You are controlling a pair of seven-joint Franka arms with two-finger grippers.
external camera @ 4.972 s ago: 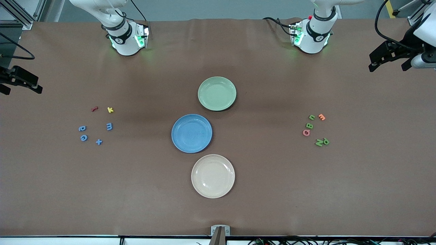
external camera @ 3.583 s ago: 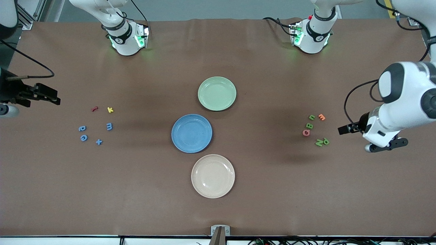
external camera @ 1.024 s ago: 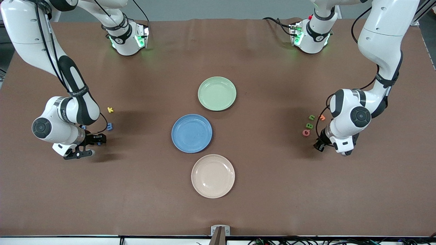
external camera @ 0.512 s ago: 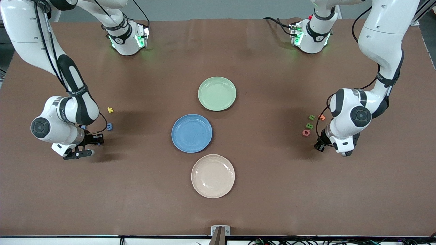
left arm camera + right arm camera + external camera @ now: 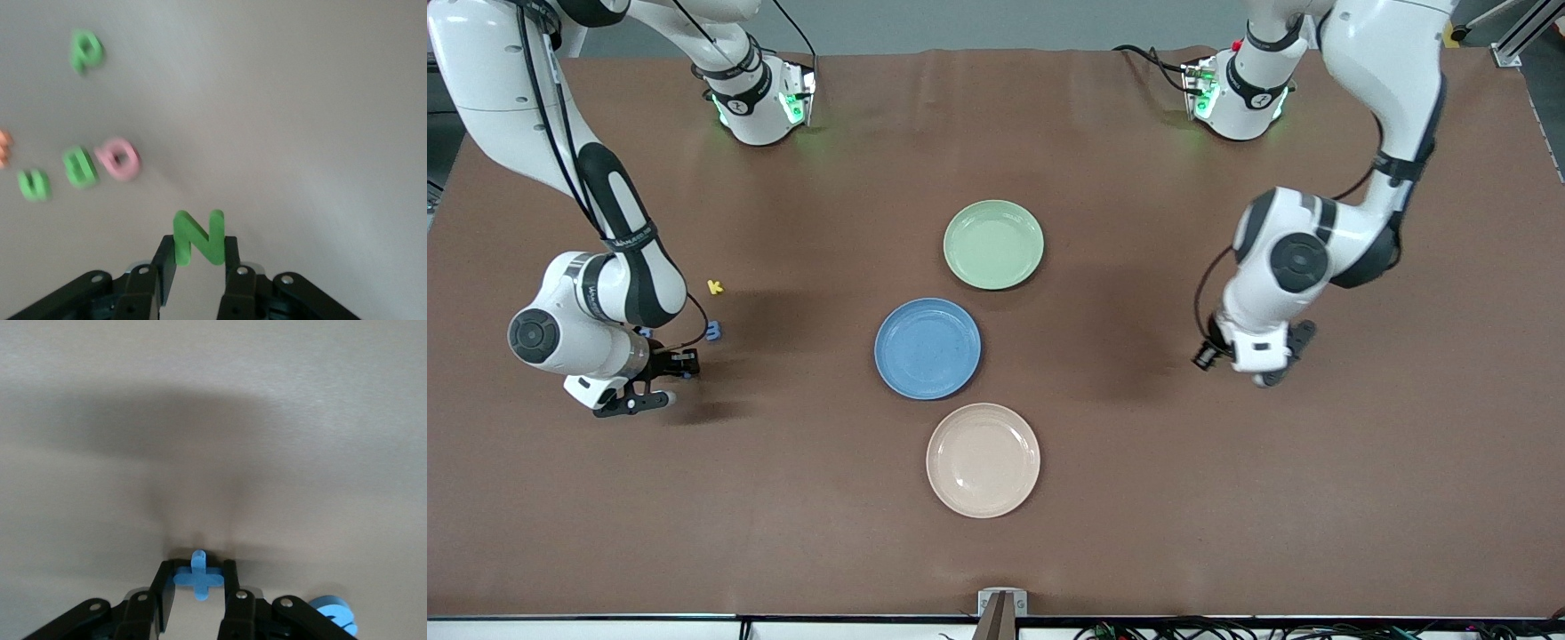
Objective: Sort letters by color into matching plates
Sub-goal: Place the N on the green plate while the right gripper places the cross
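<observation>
The left tool [image 5: 199,261] is clamped on a green N [image 5: 197,237], up over the tabletop [image 5: 1138,498] near the left arm's end. The right tool [image 5: 198,595] is clamped on a blue plus [image 5: 198,575], low at the tabletop. The green plate [image 5: 993,244] and blue plate [image 5: 927,348] sit mid-table.

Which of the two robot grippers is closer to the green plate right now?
The left. The left gripper, shut on a green N, is up toward its own end from the green plate; the right gripper, gripping a blue plus piece, is farther off.
</observation>
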